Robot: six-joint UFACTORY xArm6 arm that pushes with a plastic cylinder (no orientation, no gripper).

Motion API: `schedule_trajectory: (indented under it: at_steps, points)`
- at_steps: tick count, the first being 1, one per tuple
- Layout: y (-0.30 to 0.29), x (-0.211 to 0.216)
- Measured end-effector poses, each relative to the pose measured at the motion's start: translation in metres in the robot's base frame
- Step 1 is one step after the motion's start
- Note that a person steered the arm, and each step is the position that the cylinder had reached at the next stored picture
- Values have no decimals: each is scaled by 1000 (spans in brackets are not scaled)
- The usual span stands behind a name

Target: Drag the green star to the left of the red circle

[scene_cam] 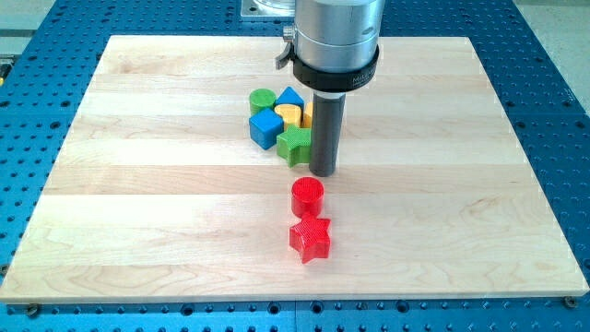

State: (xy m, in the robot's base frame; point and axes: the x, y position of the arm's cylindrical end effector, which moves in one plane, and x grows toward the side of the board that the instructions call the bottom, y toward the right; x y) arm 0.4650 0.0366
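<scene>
The green star (pixel 294 145) lies near the board's middle, at the lower right of a cluster of blocks. The red circle (pixel 307 196) lies below it, a short gap away. My tip (pixel 322 172) rests on the board just right of the green star and just above the red circle, close to both; I cannot tell if it touches the star.
The cluster above and left of the star holds a blue cube (pixel 265 128), a green cylinder (pixel 262 100), a blue triangular block (pixel 290 98) and a yellow block (pixel 290 115). A red star (pixel 310 239) lies right below the red circle. The wooden board (pixel 138 203) sits on a blue perforated table.
</scene>
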Motion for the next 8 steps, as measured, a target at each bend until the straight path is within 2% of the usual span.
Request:
schedule_trajectory:
  at_steps: [4, 5, 6, 8]
  points:
    - [-6, -11]
    - [-50, -9]
    - [-92, 11]
    - [-92, 14]
